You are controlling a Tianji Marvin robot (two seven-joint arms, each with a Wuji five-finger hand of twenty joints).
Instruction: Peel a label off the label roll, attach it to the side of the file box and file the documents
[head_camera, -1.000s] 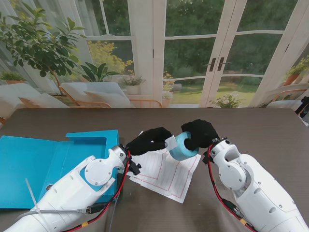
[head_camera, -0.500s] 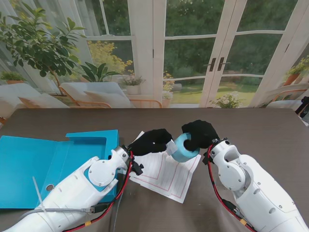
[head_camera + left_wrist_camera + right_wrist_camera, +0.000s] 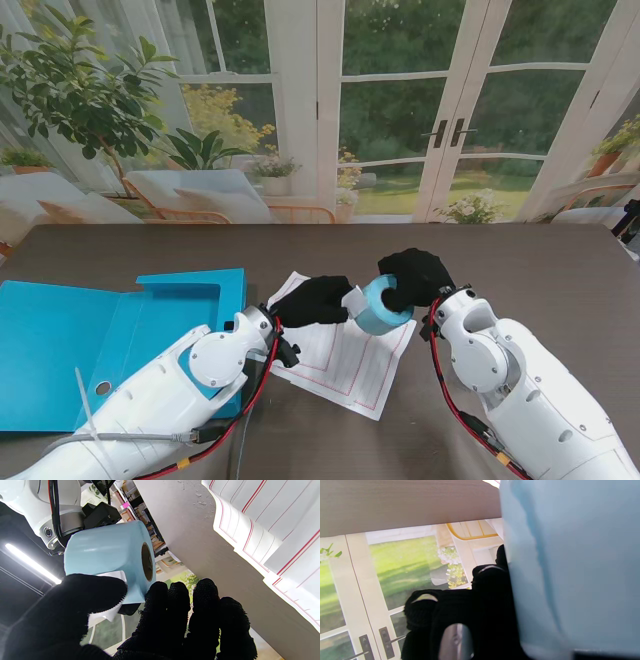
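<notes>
Label roll (image 3: 377, 305), pale blue, hangs above the documents (image 3: 345, 355), its far side hidden inside the right hand (image 3: 412, 277) grasping it. Left hand (image 3: 318, 300) is closing on a white label (image 3: 113, 576) at its edge; blue file box (image 3: 60, 340) lies open leftward.

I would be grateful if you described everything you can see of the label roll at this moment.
The label roll is a pale blue cylinder of wound, smooth paper-like tape with a brown, cardboard-looking core hole at its end. It is held off the table above the documents, its axis roughly level. The right hand grips it from the far side, while the left hand is closing on a white label lifted at its edge, thumb and fingers still apart.
</notes>
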